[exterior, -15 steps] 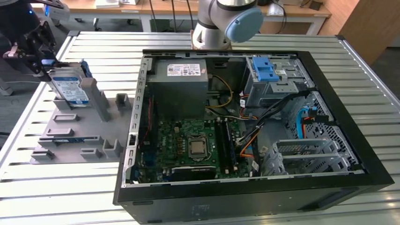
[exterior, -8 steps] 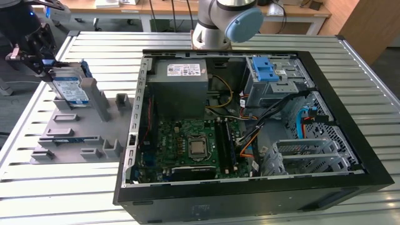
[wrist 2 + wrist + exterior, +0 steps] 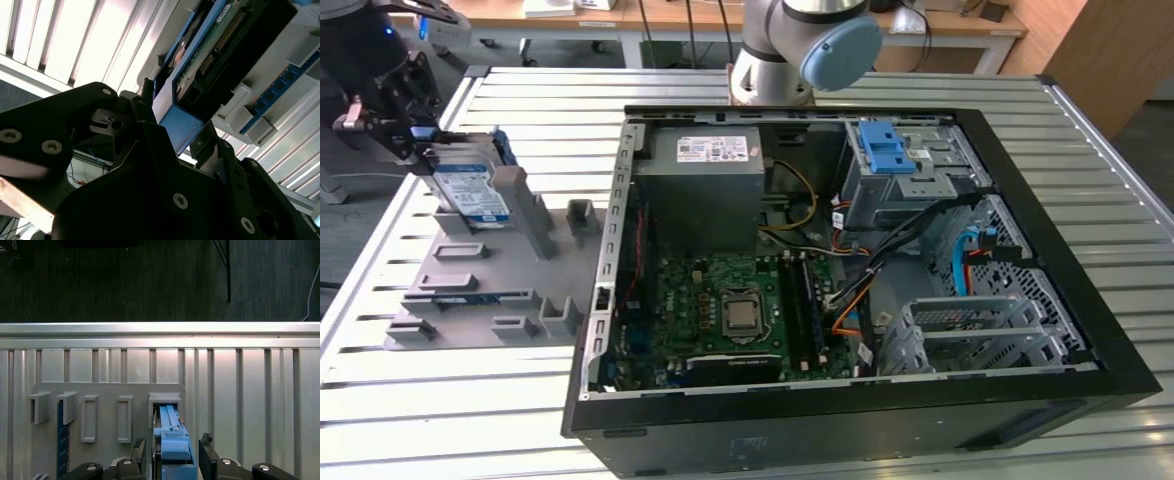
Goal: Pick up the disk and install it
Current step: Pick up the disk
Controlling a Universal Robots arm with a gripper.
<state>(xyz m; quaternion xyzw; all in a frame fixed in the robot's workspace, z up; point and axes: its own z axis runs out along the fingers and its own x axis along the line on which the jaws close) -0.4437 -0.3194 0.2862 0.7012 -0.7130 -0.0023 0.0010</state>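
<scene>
Over grey fixture (image 3: 520, 285), gripper (image 3: 173, 447) astride disk (image 3: 470, 197)

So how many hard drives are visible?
1: the disk stands upright in the grey fixture at the exterior view's left, the end effector at its top. Cages in the case may hide others.

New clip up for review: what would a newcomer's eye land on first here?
The big open computer case in the middle of the slatted table, its motherboard bared, with a blue-latched drive cage in a corner toward the exterior view's right. At the exterior view's left, the disk stands upright in the grey fixture block, with the gripper right at its top end.
</scene>
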